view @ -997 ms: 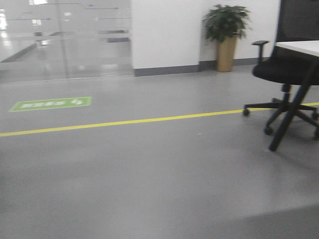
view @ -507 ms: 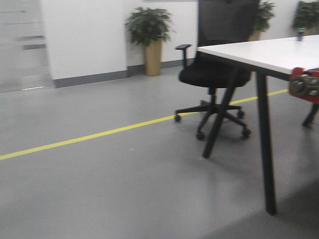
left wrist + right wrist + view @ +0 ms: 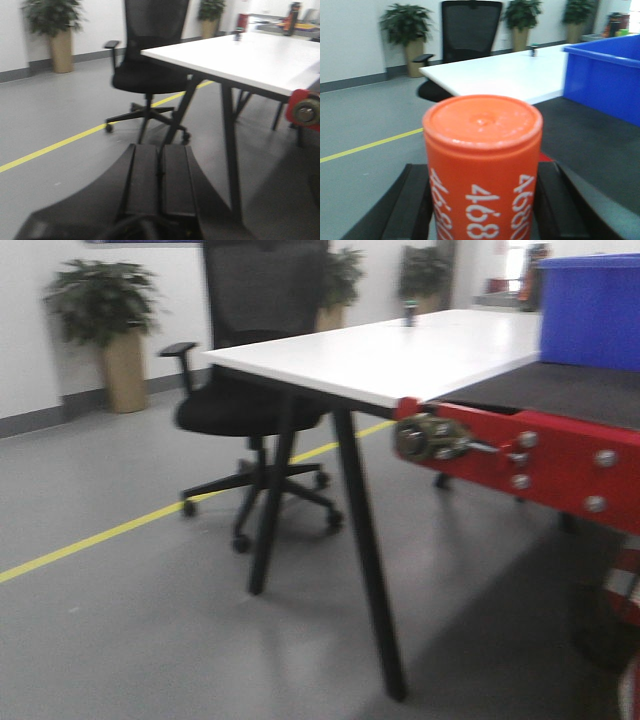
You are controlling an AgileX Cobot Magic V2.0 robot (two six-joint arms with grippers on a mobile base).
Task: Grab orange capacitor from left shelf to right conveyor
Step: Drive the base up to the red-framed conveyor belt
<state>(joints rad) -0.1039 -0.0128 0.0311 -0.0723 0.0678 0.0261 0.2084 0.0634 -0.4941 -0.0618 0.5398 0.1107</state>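
The orange capacitor (image 3: 482, 165), printed with white "4680", stands upright between the black fingers (image 3: 412, 200) of my right gripper (image 3: 481, 175), which is shut on it. It hangs short of the near edge of the right conveyor, whose dark belt (image 3: 590, 145) lies just ahead and to the right. In the front view the belt (image 3: 570, 390) sits behind a glossy red bolted frame (image 3: 560, 455). My left gripper (image 3: 160, 150) is shut with its pads together and nothing between them, above the grey floor. The conveyor's red end (image 3: 300, 107) shows at the right of the left wrist view. The left shelf is out of view.
A white table (image 3: 400, 355) on black legs stands beside the conveyor, with a black office chair (image 3: 250, 400) behind it. A blue crate (image 3: 590, 310) sits on the belt's far part. A yellow line (image 3: 100, 535) crosses the grey floor. Potted plants (image 3: 105, 330) line the wall.
The front view has swung right. The glass wall and green floor sign left the frame, the chair and table slid left, and the conveyor's red frame and the blue crate came in.
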